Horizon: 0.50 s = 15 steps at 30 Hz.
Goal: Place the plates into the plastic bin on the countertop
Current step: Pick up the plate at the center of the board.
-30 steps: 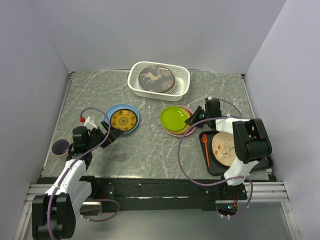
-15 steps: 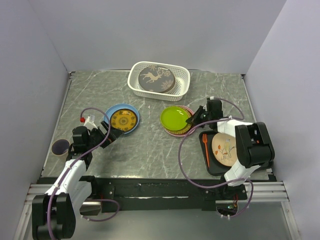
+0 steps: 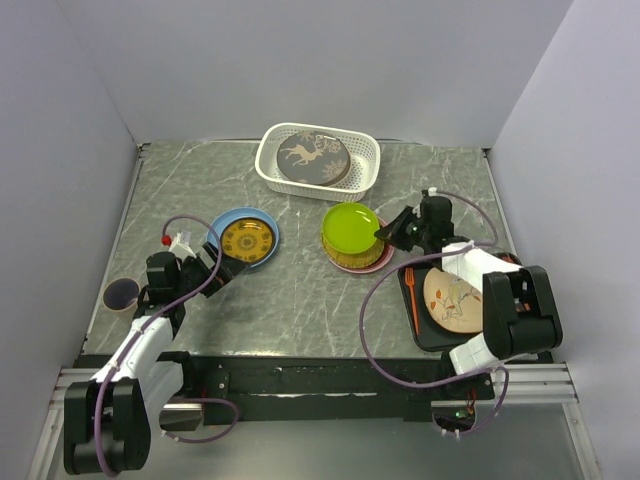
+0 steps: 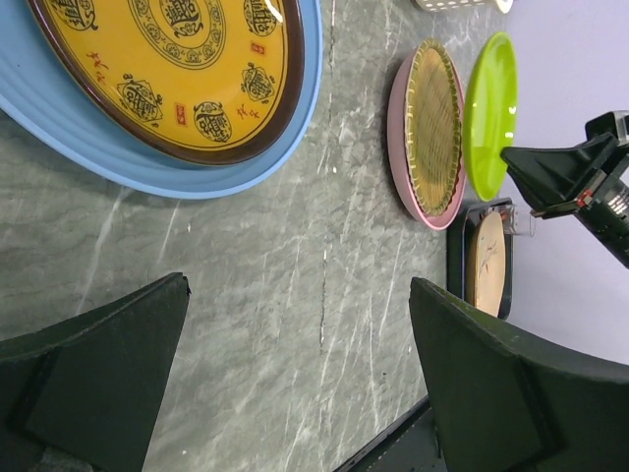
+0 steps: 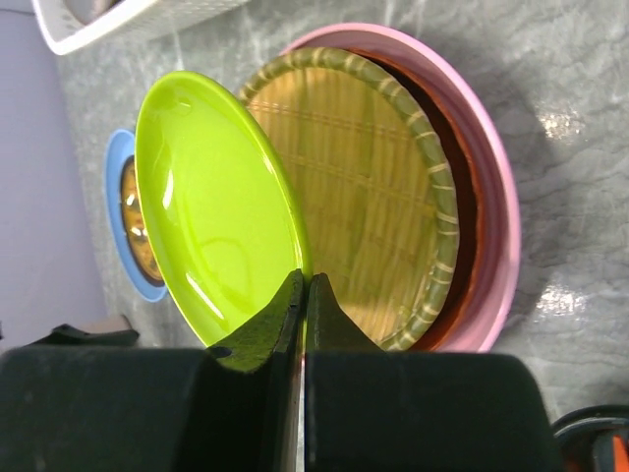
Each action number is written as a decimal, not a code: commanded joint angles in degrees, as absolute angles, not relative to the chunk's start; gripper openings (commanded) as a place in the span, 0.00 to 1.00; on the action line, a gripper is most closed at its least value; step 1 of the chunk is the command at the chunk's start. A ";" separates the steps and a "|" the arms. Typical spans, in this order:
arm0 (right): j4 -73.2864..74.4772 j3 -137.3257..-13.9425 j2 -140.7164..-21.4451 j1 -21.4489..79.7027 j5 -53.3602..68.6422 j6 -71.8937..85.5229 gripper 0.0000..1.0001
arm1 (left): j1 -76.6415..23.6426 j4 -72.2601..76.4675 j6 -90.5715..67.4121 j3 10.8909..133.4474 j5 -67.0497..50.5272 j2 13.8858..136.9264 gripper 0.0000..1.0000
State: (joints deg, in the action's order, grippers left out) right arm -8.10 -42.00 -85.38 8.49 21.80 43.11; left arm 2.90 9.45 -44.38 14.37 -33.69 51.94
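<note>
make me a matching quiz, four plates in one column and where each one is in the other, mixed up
Things:
1. brown deer plate
2. lime green plate
3. cream plate
4. yellow patterned plate

Places:
a. on the blue plate
b. on the black tray
c. in the white bin
d. tilted, rim pinched by the right gripper

Pairs: 1-c, 2-d, 3-b, 4-a

Bright, even light falls from above, leaving only soft shadows on the surface (image 3: 300, 300). Glare streaks the lime green plate (image 5: 211, 211); the left end effector (image 4: 300, 285) looms dark and slightly blurred.
</note>
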 commanded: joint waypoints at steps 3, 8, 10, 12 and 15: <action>-9.58 -44.03 -81.83 8.96 21.09 44.30 0.00 | 2.64 12.57 -43.51 15.38 -34.89 52.21 0.99; -9.40 -46.49 -83.14 9.05 21.00 44.65 0.00 | 2.64 12.04 -43.59 15.29 -34.80 51.42 0.99; -9.75 -47.81 -83.84 9.23 21.09 45.09 0.00 | 2.55 11.69 -43.59 15.38 -34.80 51.24 0.99; -9.67 -49.65 -85.16 9.49 21.18 45.26 0.00 | 2.64 11.43 -43.59 15.47 -34.54 50.89 0.99; -9.23 -52.55 -87.10 9.93 21.18 45.26 0.00 | 2.64 11.25 -43.42 15.38 -34.10 51.06 0.99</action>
